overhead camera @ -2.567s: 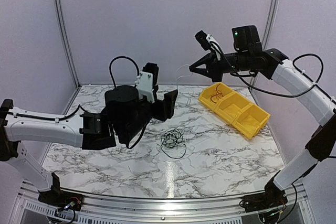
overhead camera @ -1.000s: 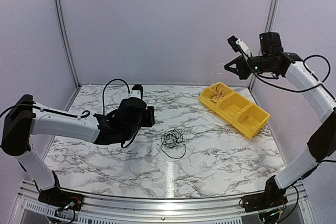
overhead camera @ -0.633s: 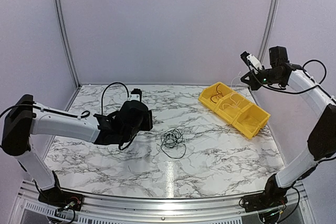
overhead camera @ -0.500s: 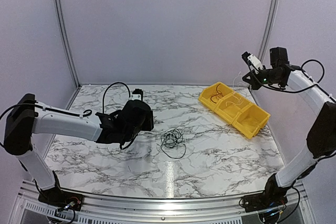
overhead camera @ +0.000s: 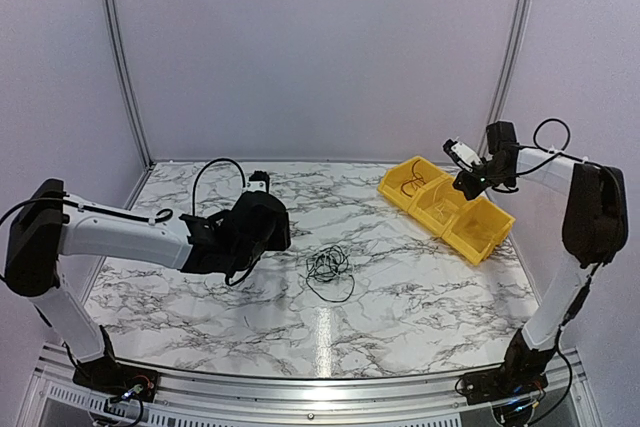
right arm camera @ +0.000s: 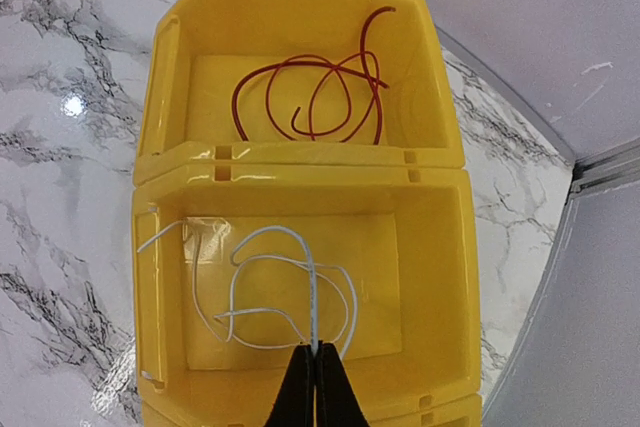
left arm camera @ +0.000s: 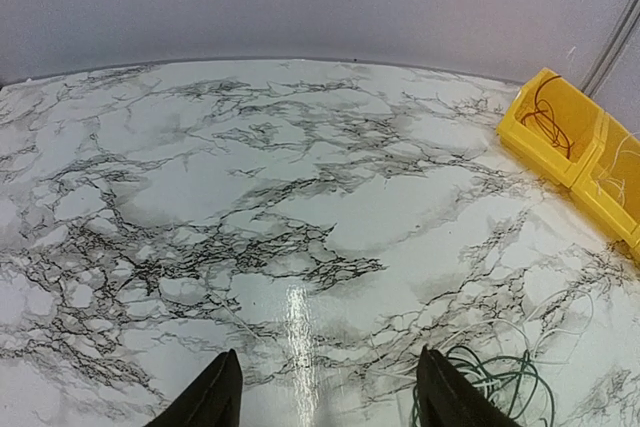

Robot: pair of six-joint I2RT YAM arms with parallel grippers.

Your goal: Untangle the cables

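While the right claw (right arm camera: 316,355) hangs over the middle compartment of the yellow bin (right arm camera: 300,175), pinched tight on a white cable (right arm camera: 313,292) coiled inside, the left claw (left arm camera: 325,372) sits low over the worktop (overhead camera: 420,297), fingers apart, gripping nothing. Just right of it the tangled cables (overhead camera: 328,267) lie mid-worktop. A red cable (right arm camera: 310,64) fills the next compartment.

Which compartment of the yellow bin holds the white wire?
The middle compartment, where the right hand pinches the white wire. The end compartment beyond it holds a red wire instead.
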